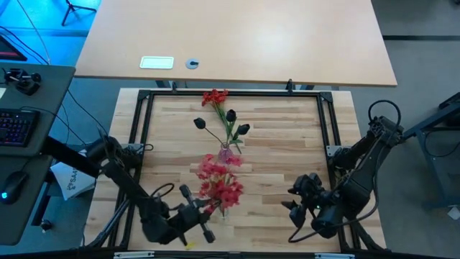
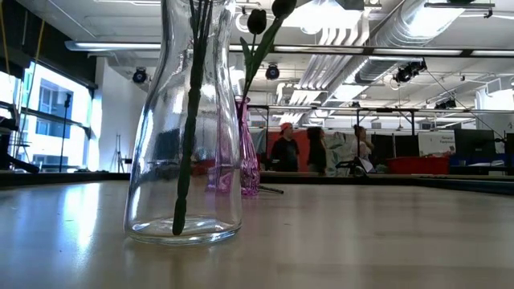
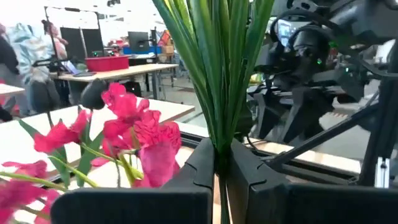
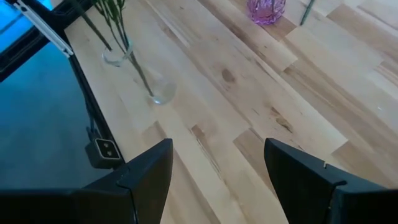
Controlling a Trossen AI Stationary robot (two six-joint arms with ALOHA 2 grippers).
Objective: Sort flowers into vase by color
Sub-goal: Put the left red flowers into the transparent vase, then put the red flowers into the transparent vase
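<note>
We are seeing the table (image 1: 287, 129) with sorting nearly done: dark flowers (image 1: 231, 119) standing in the pink vase (image 1: 226, 153), red flowers (image 1: 219, 180) bunched at the clear vase (image 2: 185, 120). Left gripper (image 3: 221, 177) is clamping a red-flower stem (image 3: 217, 93) beside that vase; right gripper (image 4: 217, 171) is waiting apart, empty, near the table's right front.

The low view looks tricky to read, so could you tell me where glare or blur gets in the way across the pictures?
Low view: bright ceiling lights flare behind the clear vase, whose glass bends the background. Left wrist view: the near green stems are soft. High view: evenly lit.
</note>
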